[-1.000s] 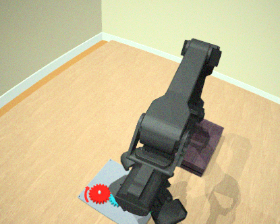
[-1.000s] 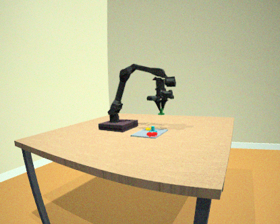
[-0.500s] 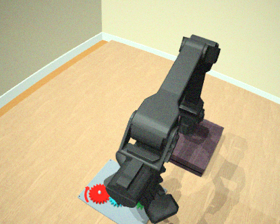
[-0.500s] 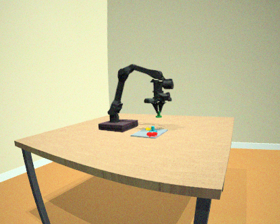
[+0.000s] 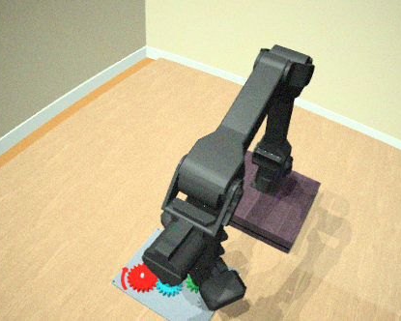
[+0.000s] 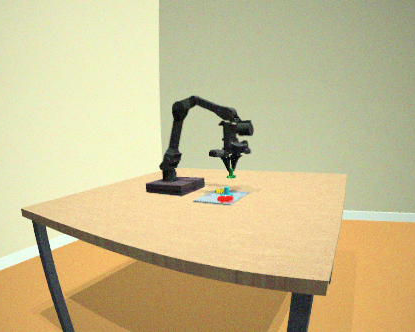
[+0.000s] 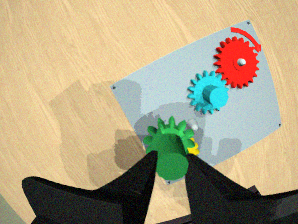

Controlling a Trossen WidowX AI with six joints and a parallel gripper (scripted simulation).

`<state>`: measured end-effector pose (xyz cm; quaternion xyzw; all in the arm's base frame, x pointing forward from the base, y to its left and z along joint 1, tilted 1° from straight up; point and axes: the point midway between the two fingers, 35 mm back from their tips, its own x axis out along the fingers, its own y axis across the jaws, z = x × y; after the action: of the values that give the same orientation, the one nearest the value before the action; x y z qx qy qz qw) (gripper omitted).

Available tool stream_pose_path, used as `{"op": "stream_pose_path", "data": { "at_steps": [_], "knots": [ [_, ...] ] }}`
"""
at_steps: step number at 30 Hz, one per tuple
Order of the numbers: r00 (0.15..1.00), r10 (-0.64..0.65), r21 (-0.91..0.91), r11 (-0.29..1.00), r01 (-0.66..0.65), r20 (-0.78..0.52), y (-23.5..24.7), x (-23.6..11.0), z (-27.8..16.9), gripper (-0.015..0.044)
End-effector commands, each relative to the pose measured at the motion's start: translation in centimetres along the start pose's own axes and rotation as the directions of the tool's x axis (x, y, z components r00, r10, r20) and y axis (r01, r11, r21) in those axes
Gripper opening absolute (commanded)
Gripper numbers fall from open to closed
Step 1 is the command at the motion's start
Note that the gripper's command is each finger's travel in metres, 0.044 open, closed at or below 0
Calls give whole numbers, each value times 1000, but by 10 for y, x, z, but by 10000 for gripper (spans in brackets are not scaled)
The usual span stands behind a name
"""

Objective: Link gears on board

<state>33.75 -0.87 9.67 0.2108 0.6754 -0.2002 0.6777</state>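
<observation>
My gripper [image 7: 170,157] [image 6: 231,171] is shut on the green gear [image 7: 170,135] [image 6: 231,176] [image 5: 192,282] by its round hub and holds it above the grey board [image 7: 150,95] [image 6: 205,199] [image 5: 146,300]. The red gear [image 7: 231,64] [image 6: 225,199] [image 5: 140,278] sits on its peg beside the red arrow. A cyan gear [image 7: 201,93] [image 6: 226,192] [image 5: 169,288] with a tall hub is on the board, its teeth at the red gear's teeth. An empty peg [image 7: 194,125] shows between the cyan and green gears. The yellow gear [image 7: 194,146] [image 6: 219,191] is mostly hidden under the green one in the wrist view.
The arm's dark base block [image 5: 276,213] [image 6: 176,186] stands on the wooden table [image 6: 151,225] beside the board. Shadows of the arm fall over the board and table. In the top view the arm covers part of the board. No other loose gear shows.
</observation>
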Motion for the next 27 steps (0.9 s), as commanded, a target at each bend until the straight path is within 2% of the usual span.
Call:
{"op": "stream_pose_path", "data": {
  "at_steps": [1, 27],
  "knots": [
    [1000, 0, -3, 1000, 0, 4, -8, 4, -1, 0],
    [1000, -2, -3, 1000, 2, 4, -35, 20, -6, 0]
  ]
}}
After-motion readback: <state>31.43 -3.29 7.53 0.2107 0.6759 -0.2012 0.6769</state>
